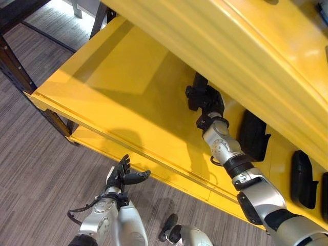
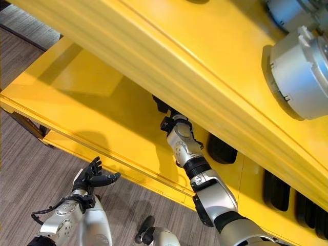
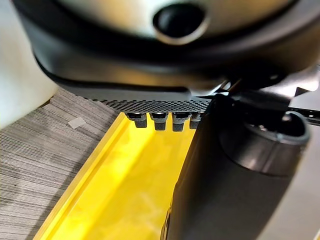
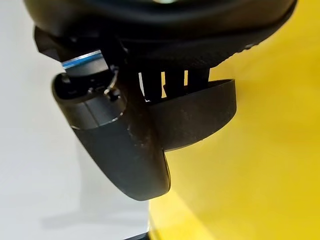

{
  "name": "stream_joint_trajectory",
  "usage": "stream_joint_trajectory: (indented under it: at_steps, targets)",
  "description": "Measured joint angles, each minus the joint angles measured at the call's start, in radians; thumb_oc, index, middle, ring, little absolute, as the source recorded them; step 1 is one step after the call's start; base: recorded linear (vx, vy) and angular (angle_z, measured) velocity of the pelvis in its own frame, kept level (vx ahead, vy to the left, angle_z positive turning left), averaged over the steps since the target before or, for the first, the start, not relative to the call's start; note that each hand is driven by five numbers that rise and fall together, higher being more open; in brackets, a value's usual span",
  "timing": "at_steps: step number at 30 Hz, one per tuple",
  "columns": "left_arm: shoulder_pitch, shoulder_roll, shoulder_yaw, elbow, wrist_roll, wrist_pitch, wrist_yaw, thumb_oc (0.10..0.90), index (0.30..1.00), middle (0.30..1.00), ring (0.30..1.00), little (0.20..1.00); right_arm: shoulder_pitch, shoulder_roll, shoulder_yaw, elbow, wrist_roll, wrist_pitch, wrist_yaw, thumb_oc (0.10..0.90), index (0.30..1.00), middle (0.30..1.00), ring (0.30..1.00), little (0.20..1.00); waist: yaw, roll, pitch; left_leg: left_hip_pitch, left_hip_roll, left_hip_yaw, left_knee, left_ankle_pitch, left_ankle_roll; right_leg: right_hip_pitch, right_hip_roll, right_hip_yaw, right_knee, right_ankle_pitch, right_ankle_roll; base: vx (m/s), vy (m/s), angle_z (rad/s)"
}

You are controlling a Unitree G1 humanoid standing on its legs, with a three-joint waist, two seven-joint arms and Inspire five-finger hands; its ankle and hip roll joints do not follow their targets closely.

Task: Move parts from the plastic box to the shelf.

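My right hand reaches deep onto the middle level of the yellow shelf, partly tucked under the lip of the level above. In the right wrist view its fingers and thumb curl round a black part, held just above the yellow surface. Other black parts lie further right on the same level. My left hand hangs open below the shelf's front edge, over the floor, holding nothing; its fingertips point toward the shelf.
Silver-grey round parts sit on the level above. More black parts line the right end of the middle level; its left half is bare yellow. Dark frame legs stand at the left on the grey floor.
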Motion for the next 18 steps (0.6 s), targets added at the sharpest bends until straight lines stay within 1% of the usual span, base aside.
stream_joint_trajectory:
  at_steps: [2,5,6,8,12,13,16,18]
  targets:
    - [0.000,-0.001,0.000,0.000,0.000,0.000,0.000,0.900,1.000,1.000,1.000,1.000,0.000,0.033,0.000,0.022,0.047,-0.025,0.005,0.400,0.300,0.300,0.300,0.300,0.004,-0.001,-0.001,0.000,0.001,-0.010,0.001,0.004,0.000,0.004,0.004,-0.003,0.003,0.000,0.000,-0.02,-0.020,0.04]
    - [0.001,-0.001,-0.001,0.000,0.000,0.000,0.002,0.900,1.000,1.000,1.000,1.000,0.009,0.039,0.000,0.023,0.079,-0.038,0.011,0.400,0.300,0.300,0.300,0.300,0.011,-0.005,-0.004,0.000,0.001,-0.011,-0.002,0.006,-0.001,0.007,0.006,-0.004,0.002,0.000,0.000,-0.02,-0.004,0.03]
    - [0.001,-0.001,-0.001,0.000,0.000,0.000,0.004,0.900,1.000,1.000,1.000,1.000,0.026,0.040,0.000,0.023,0.092,-0.051,0.018,0.400,0.300,0.300,0.300,0.300,0.023,-0.012,-0.009,0.000,0.001,-0.011,-0.005,0.007,-0.002,0.007,0.007,-0.005,0.002,0.000,0.000,-0.03,-0.003,0.03]
    - [0.007,-0.001,-0.001,0.000,0.000,0.000,0.011,0.900,1.000,1.000,1.000,1.000,0.035,0.048,0.001,0.023,0.121,-0.062,0.026,0.400,0.300,0.300,0.300,0.300,0.024,-0.019,-0.009,0.001,0.000,-0.013,-0.005,0.008,-0.001,0.009,0.008,-0.006,0.002,0.000,0.000,-0.01,-0.002,0.02]
    - [0.009,-0.001,-0.001,0.000,0.000,0.000,0.020,0.900,1.000,1.000,1.000,1.000,0.045,0.051,0.002,0.022,0.128,-0.070,0.036,0.400,0.300,0.300,0.300,0.300,0.025,-0.031,-0.009,0.001,0.000,-0.017,-0.008,0.007,0.004,0.012,0.010,-0.007,0.001,0.000,0.000,-0.01,0.001,0.02]
    - [0.009,-0.001,-0.001,0.001,0.000,0.000,0.020,0.900,1.000,1.000,1.000,1.000,0.057,0.052,0.003,0.021,0.135,-0.080,0.047,0.400,0.300,0.300,0.300,0.300,0.025,-0.037,-0.009,0.002,-0.002,-0.016,-0.013,0.009,0.005,0.013,0.010,-0.007,0.000,0.000,0.000,0.00,0.000,0.00]
    - [0.011,-0.001,-0.001,0.008,0.000,0.000,0.020,0.900,1.000,1.000,1.000,1.000,0.065,0.052,0.003,0.017,0.135,-0.086,0.062,0.400,0.300,0.300,0.300,0.300,0.024,-0.037,-0.008,0.006,-0.005,-0.012,-0.020,0.010,0.006,0.015,0.008,-0.007,-0.011,0.003,-0.001,-0.01,0.066,0.00]
    - [0.011,0.008,-0.001,0.010,0.000,0.000,0.021,0.900,1.000,1.000,1.000,1.000,0.064,0.048,0.009,0.009,0.135,-0.087,0.067,0.400,0.300,0.300,0.300,0.300,0.020,-0.028,0.000,0.006,-0.015,0.002,-0.030,0.014,0.011,0.018,0.005,-0.005,-0.045,0.028,0.001,-0.05,0.153,-0.04]
